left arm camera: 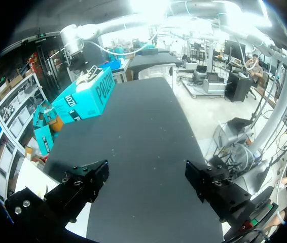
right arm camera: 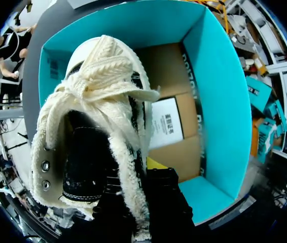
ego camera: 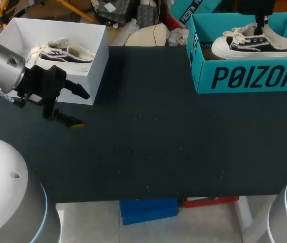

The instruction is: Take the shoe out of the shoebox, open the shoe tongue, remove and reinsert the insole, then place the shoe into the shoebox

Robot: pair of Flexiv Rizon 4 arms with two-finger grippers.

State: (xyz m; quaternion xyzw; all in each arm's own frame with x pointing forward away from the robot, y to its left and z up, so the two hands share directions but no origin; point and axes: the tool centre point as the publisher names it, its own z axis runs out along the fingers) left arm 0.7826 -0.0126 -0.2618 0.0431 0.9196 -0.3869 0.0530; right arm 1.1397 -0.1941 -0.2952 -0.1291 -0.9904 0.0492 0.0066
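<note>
Even overhead light, strong ceiling glare; table point(ego camera: 158, 152) dark, shadows faint

A white box point(ego camera: 99, 65) on the table point(ego camera: 158, 147) holds a sneaker point(ego camera: 65, 52).

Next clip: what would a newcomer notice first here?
The black-and-cream shoe stands out, gripped by the right gripper at the open teal shoebox, far right. At far left a second shoe lies in a white box, the left gripper open in front of it.
</note>
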